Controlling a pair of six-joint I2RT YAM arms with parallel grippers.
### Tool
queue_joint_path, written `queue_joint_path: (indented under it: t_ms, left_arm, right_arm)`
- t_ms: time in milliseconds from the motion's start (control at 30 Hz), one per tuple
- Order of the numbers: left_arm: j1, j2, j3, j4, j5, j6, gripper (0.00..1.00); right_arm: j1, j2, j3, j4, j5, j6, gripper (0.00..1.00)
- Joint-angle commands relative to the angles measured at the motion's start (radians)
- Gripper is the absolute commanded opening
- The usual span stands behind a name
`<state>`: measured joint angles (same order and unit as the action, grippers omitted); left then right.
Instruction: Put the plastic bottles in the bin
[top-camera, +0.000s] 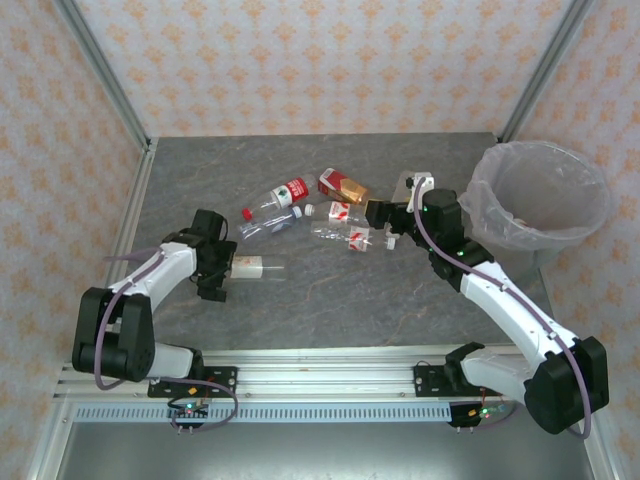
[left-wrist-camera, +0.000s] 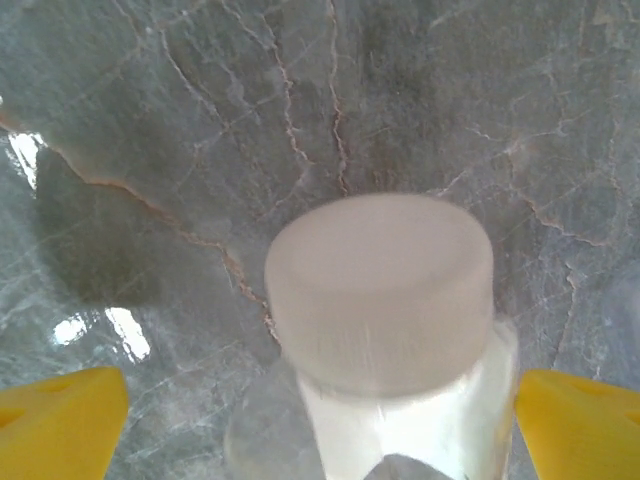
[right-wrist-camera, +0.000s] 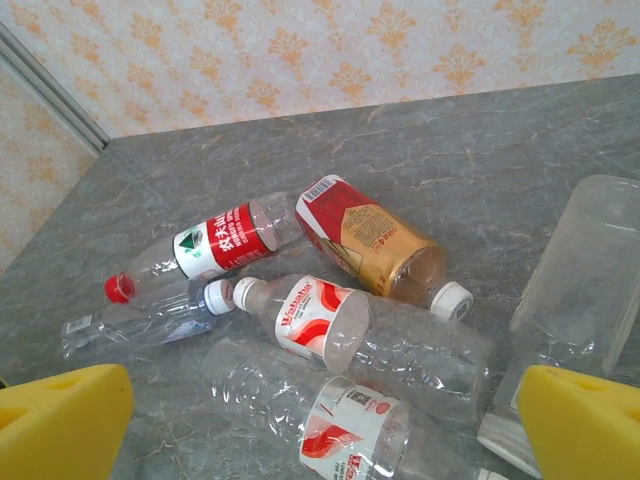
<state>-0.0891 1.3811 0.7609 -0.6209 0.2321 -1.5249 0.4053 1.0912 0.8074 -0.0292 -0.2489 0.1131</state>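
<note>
Item, nearest the front edge of the grey veined stone table (top-camera: 330, 310), left of centre: one see-through plastic bottle with a white cap and pale label (top-camera: 256, 267), seemingly lying on its side. The yellow fingertips of the left claw (top-camera: 226, 268) flank it just below the cap, spread wide and pinching nothing. Item, mid-table: a loose heap of lying bottles under the right claw (right-wrist-camera: 322, 425), which is likewise spread wide and empty. Heap holds: a clear bottle with white-and-red label (right-wrist-camera: 355, 432), nearest the claw, print too small to read; a second white-and-red bottle (right-wrist-camera: 310, 315), label reading "Wahaha" in red script; a crumpled clear bottle with white cap (right-wrist-camera: 135, 322), no legible label; a red-labelled bottle with red cap (right-wrist-camera: 215, 245), bearing white Chinese characters, seemingly Nongfu Spring; a copper-brown labelled bottle with white cap (right-wrist-camera: 370, 235), barcode panel at its base end, text unreadable; and a plain clear bottle (right-wrist-camera: 590, 290) at the heap's right side, no label seen. Item, toward the far right corner: the round pale grey-white bin with thin clear bag liner (top-camera: 480, 205), standing apart from every bottle; its contents cannot be made out. Status, as judged: seven bottles counted on the table and none gripped, so the task looks barely begun, with all seven left to carry across.
</note>
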Motion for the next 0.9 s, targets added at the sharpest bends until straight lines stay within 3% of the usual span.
queue_joint_path:
  t_ms: [0,200,467,867]
  left_arm:
    - [0.003,-0.007,0.021,-0.047,-0.029,0.002,1.0]
    - [0.003,-0.08,0.01,-0.06,-0.115,0.006,1.0]
    - [-0.02,-0.033,0.002,-0.029,-0.042,-0.026,1.0]
    - [-0.07,0.114,0.102,-0.025,-0.055,0.041,1.0]
  right_arm:
    - [0.006,-0.033,-0.02,-0.003,0.034,0.008,0.99]
    - [0.007,-0.042,-0.033,-0.003,0.04,0.012,0.99]
    - [0.007,-0.045,-0.037,-0.005,0.039,0.016,0.99]
    - [0.007,-0.064,-0.049,-0.025,0.047,0.016,0.99]
